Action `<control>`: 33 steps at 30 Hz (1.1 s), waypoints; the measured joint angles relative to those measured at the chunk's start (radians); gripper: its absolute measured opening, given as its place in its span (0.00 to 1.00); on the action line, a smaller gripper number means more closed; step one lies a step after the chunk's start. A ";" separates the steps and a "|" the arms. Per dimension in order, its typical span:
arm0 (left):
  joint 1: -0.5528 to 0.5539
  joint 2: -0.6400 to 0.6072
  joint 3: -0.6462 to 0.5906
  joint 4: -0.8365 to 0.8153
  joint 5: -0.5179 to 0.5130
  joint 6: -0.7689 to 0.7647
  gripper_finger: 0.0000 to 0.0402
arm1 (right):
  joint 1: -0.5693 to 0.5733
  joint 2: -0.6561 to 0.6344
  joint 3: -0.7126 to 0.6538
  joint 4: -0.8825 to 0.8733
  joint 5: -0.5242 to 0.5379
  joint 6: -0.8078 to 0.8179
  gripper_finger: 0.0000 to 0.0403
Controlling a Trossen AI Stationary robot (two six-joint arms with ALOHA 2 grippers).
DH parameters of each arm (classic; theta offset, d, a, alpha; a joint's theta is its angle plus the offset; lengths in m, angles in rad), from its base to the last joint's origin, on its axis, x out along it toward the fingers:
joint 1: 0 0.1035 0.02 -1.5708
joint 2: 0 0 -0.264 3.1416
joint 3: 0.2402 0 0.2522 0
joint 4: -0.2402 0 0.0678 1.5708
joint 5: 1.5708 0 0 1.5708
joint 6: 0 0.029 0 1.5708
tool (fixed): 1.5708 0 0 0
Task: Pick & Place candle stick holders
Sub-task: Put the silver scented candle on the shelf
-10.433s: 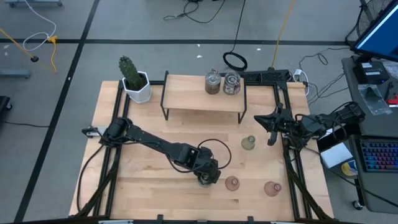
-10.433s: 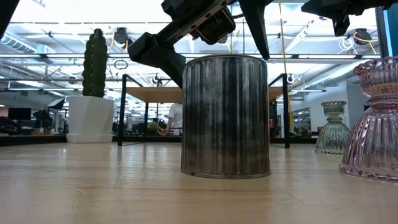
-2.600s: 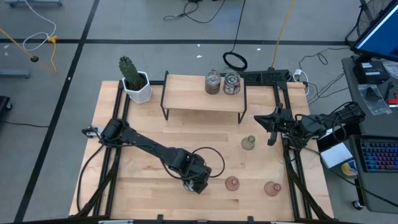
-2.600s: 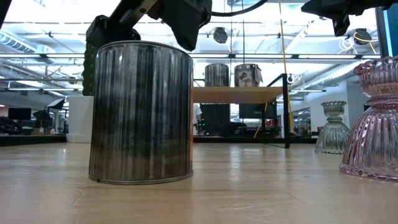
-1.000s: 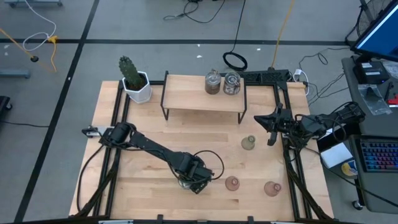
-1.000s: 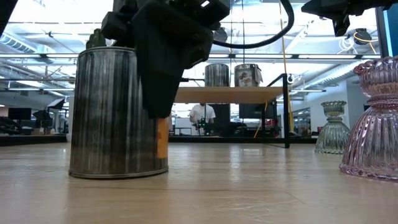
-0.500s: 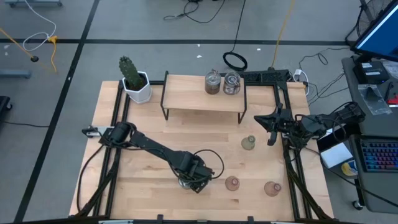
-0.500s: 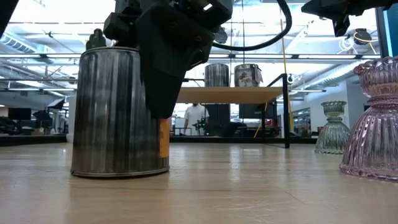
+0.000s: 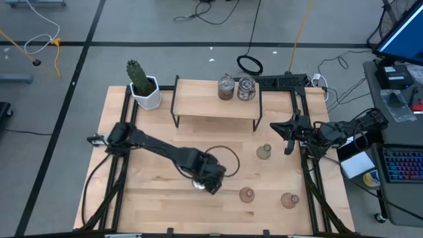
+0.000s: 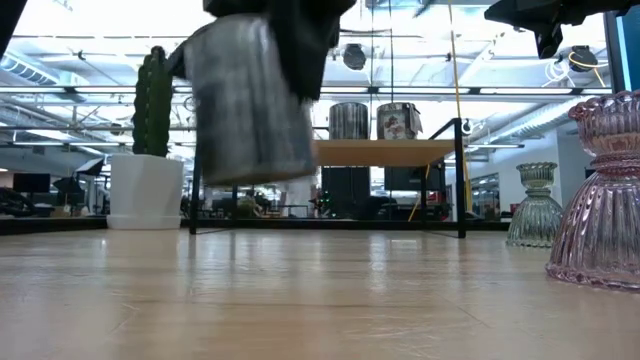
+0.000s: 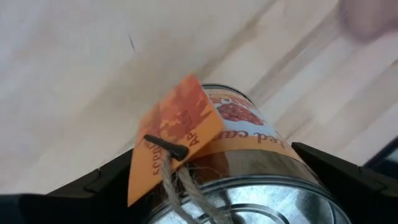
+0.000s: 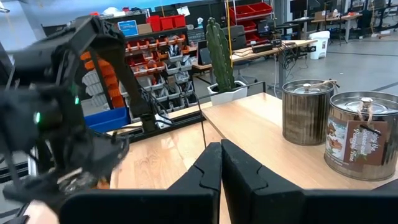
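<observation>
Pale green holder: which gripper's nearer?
Right. The right gripper sits well above the height of the pale green holder; the left gripper, carrying a silvery holder, is farther off.

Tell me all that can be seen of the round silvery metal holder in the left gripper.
The round silvery metal holder is a ribbed, dull grey cylinder. It hangs clear of the wooden table, slightly tilted. The left gripper grips it, one dark finger on each side. It has an orange label band, and an orange paper tag tied on with twine near its shiny lid.
</observation>
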 joint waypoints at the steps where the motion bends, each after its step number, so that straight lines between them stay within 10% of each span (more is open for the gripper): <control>1: 0.007 -0.017 0.000 0.001 -0.016 -0.005 0.88 | 0.000 0.000 0.000 0.000 0.000 0.000 0.00; 33: 0.347 -0.110 0.317 0.134 -0.274 0.441 0.88 | 0.000 0.000 0.000 0.000 0.000 0.000 0.00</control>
